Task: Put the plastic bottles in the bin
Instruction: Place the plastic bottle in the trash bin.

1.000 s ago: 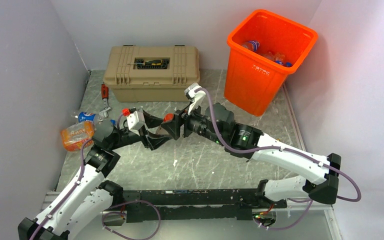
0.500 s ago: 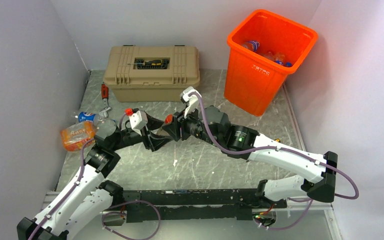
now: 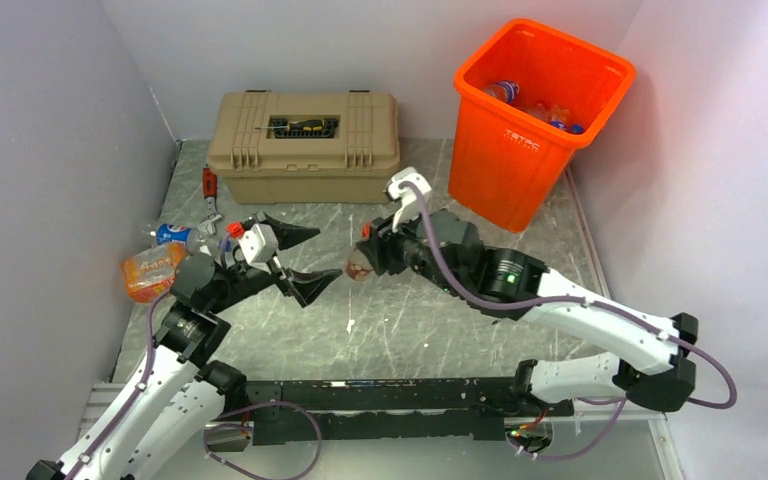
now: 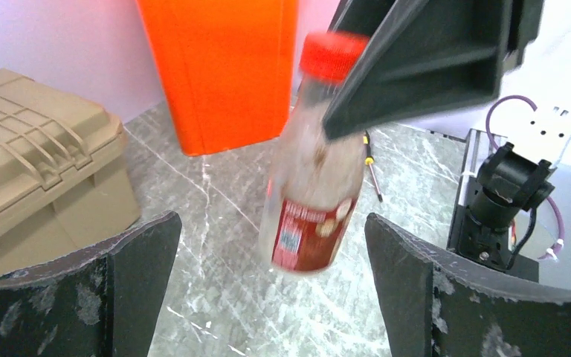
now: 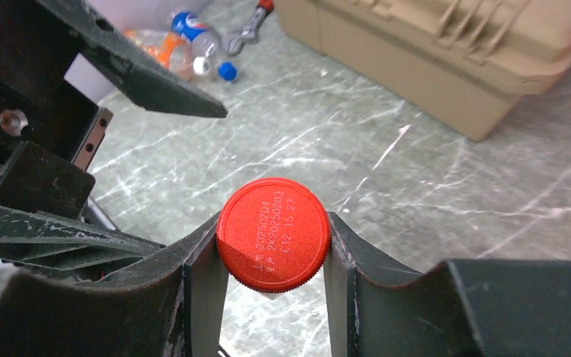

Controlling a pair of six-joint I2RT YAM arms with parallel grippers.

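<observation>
Clear thin plastic bottle (image 4: 314, 186), dented, cloudy-looking; glossy red printed label wrap. Red plastic cap (image 5: 273, 233), ribbed edge, smooth semi-matt top with stamped print. Left fingers (image 4: 409, 297) matt black plastic, scuffed grey-white. Bin (image 3: 516, 150) bright orange plastic, smooth, glossy. Toolbox (image 3: 305, 150) tan plastic, matt, ribbed lid. Tabletop (image 3: 410, 320) grey marbled, scratched, slight sheen. Arm shells (image 3: 590, 315) smooth white plastic.
</observation>
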